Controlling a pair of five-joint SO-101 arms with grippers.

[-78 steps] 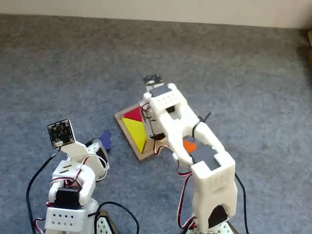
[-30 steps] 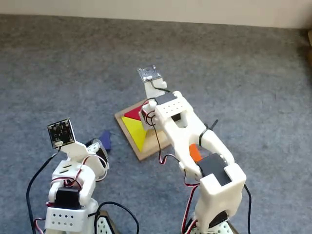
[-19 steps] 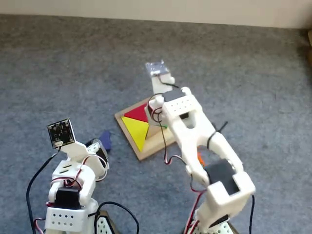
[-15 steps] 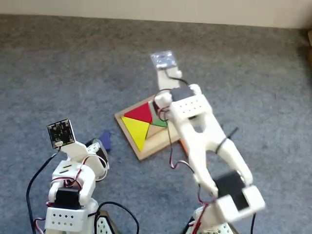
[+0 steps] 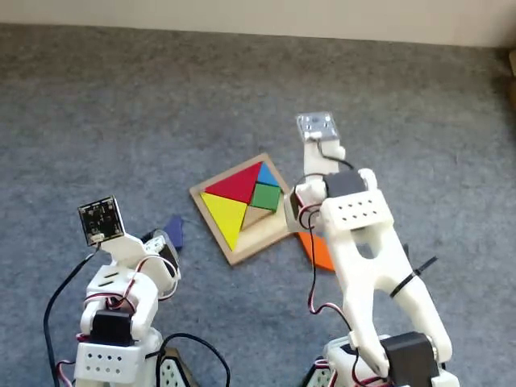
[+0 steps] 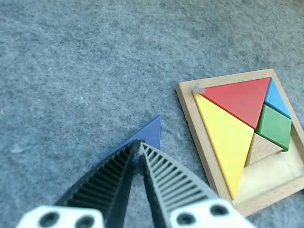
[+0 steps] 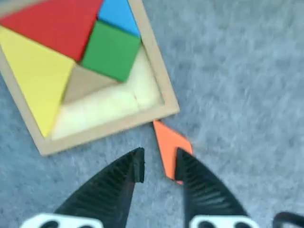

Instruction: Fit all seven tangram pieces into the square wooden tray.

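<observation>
The square wooden tray (image 5: pixel 262 235) lies on the grey carpet (image 5: pixel 121 105). It holds five pieces: a red triangle (image 5: pixel 235 185), a yellow triangle (image 5: pixel 226 216), a small blue triangle (image 5: pixel 268 173), a green square (image 5: pixel 265 196) and a plain wooden triangle (image 5: pixel 256 218). The part along two of its sides is bare. The orange piece (image 7: pixel 172 145) lies on the carpet just beside the tray. My right jaws stand spread over it, with one end between the tips. The dark blue piece (image 6: pixel 149 133) lies near the tray's other side. My left jaws are pressed together with their tips at its edge; they do not grip it.
</observation>
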